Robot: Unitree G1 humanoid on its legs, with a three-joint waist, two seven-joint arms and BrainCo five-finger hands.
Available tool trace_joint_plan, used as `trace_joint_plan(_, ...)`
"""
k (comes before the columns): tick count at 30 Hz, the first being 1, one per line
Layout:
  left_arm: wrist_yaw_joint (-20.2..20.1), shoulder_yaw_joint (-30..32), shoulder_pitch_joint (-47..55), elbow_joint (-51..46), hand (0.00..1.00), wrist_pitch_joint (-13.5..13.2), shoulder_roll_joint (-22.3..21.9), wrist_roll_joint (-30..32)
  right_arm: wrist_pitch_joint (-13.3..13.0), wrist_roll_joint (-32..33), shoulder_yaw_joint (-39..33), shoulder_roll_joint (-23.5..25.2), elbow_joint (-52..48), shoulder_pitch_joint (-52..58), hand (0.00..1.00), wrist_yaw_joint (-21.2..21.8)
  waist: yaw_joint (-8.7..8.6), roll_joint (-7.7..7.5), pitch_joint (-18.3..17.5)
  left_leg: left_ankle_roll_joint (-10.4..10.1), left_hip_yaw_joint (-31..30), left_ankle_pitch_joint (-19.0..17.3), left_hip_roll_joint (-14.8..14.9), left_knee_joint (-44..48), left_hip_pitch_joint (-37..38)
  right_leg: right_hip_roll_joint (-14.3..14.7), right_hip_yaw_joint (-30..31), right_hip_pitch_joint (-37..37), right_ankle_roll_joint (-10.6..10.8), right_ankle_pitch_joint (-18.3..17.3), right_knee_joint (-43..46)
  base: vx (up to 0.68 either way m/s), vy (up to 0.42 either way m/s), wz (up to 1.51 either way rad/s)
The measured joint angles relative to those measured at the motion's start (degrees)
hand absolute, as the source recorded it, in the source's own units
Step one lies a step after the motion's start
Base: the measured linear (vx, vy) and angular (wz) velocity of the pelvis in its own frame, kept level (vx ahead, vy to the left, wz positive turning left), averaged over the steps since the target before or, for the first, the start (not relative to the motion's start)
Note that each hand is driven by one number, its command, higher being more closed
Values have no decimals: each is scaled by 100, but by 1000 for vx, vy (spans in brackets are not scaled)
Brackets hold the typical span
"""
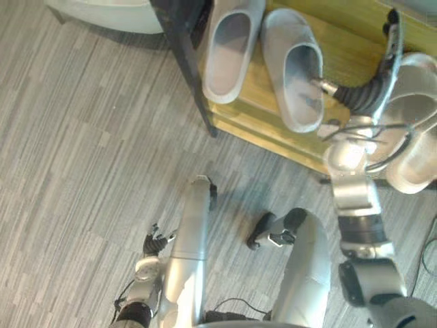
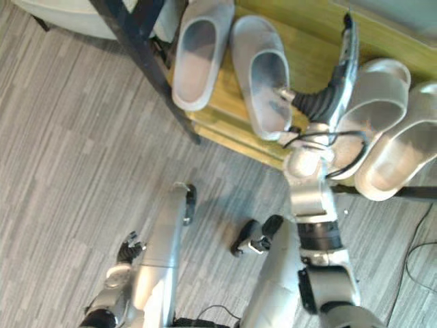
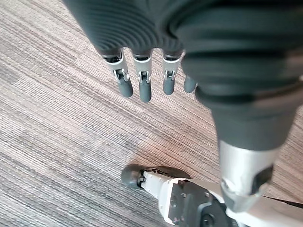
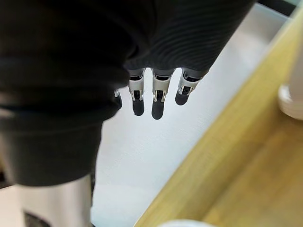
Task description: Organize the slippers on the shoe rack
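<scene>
Either side of right hand's (image 1: 387,60) straight fingers (image 1: 393,29) lie slippers (image 1: 295,68).

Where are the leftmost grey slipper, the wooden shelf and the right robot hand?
leftmost grey slipper (image 1: 231,51): left eye view, inside its opening.
wooden shelf (image 1: 351,44): left eye view, a bare stretch of board.
right robot hand (image 1: 389,53): left eye view, its raised fingers seen edge-on.

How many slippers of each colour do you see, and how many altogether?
Grey slippers: 2
Pale slippers: 2
Total: 4
</scene>
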Motion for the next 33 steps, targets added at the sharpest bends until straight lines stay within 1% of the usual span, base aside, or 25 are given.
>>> trace_joint_plan(1,0,1,0,-7,0,0,2,0,-14,25,0,58,1,27,0,6,0,-6,3,-3,0,-1,2,-5,3,4,1,0,0,0,-4,-45,-11,-3)
trace_joint_plan(4,0,146,-3,-44,0,2,-32,2,-105,448,-2,474,7,275,0,137,-8,-83,45,-43,22,21,5,-64,56,13,16,19,-9,6,-40,0,0,0)
trace_joint_plan(6,3,222,-2,-64,0,6,-66,2,-138,585,-1,635,25,386,0,232,-17,-102,56,-49,32,24,6,-88,66,15,23,19,-11,8,-57,0,0,0)
trace_joint_plan(10,3,321,-2,-65,0,20,-108,12,-189,893,-10,857,166,476,0,276,-26,-104,57,-49,30,24,12,-102,72,31,21,26,-1,17,-83,-16,4,-1)
trace_joint_plan(14,10,441,-7,-63,0,56,-160,97,-253,1337,-7,1062,535,539,0,347,-35,-105,67,-50,23,19,25,-111,114,54,13,88,22,33,-124,-19,7,-1)
trace_joint_plan(15,11,474,-10,-63,0,67,-153,102,-340,1438,-5,1170,558,584,0,445,-34,-135,91,-52,29,9,30,-135,196,60,15,166,28,36,-159,0,0,0)
trace_joint_plan(16,11,485,-11,-61,0,71,-155,103,-345,1456,-5,1178,561,586,0,462,-35,-136,92,-52,29,8,32,-138,203,61,14,174,31,37,-165,-42,14,-3)
trace_joint_plan(17,11,524,-13,-60,0,109,-162,107,-381,1606,-2,1213,601,587,0,520,-36,-143,95,-58,32,-5,40,-150,242,70,14,206,39,41,-187,-30,11,-5)
trace_joint_plan(21,8,630,-30,-40,0,128,-205,168,-613,2044,13,1216,691,582,0,714,-23,-143,95,-47,64,-23,65,-181,268,93,34,213,64,55,-237,-27,11,-3)
trace_joint_plan(24,3,656,-74,-14,0,132,-207,208,-709,2340,38,1213,694,555,0,837,-22,-143,95,-52,69,-25,70,-182,271,97,37,212,63,56,-242,0,0,0)
trace_joint_plan(28,15,672,-135,11,0,140,-207,208,-732,2550,135,1212,736,448,0,928,-20,-143,95,-54,68,-26,74,-186,274,102,35,212,62,56,-245,0,0,0)
trace_joint_plan(30,17,674,-137,11,0,143,-208,208,-731,2655,319,1218,738,421,0,966,-20,-143,95,-54,68,-26,74,-189,275,102,34,213,62,56,-248,-20,4,0)
trace_joint_plan(31,17,688,-146,12,0,147,-216,208,-688,2665,498,1217,738,375,0,1008,-10,-142,95,-54,68,-25,73,-191,275,101,32,215,62,56,-249,0,0,0)
trace_joint_plan(33,15,697,-165,12,0,148,-227,208,-670,2668,601,1233,740,350,0,1087,13,-142,94,-54,67,-25,72,-194,276,101,30,216,62,56,-251,0,0,0)
